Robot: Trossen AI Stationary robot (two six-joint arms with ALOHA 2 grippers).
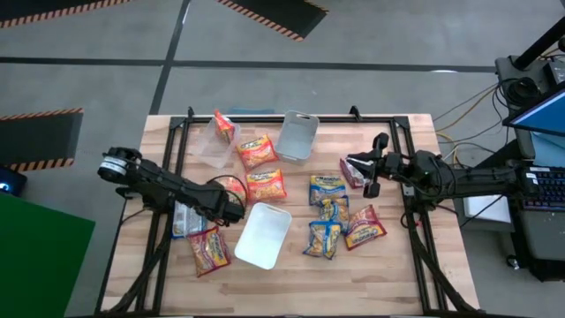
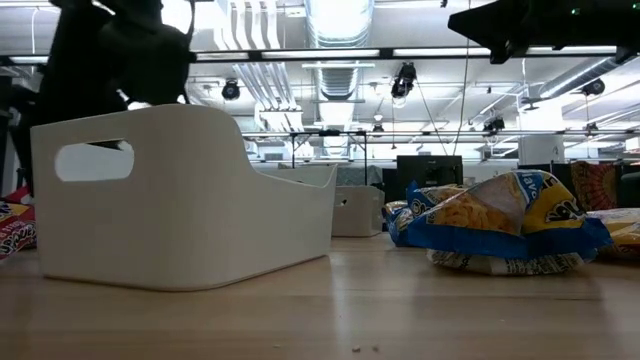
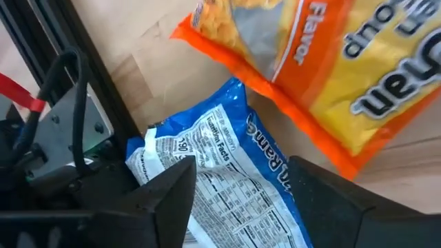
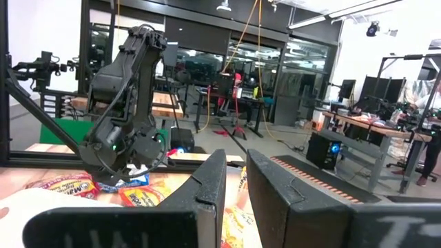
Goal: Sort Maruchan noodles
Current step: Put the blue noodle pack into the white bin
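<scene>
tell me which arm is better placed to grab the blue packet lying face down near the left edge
Left. The left gripper already straddles the blue packet, fingers open on either side. The right gripper sits across the table beside a dark red packet.

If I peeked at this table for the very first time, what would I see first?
Bright Maruchan noodles packets lie scattered over the wooden table, with a blue-and-yellow bunch toward the right. A white tray sits in the middle. The left gripper is down over a blue packet lying back side up near the table's left edge, while the right gripper hangs near the right edge.
</scene>
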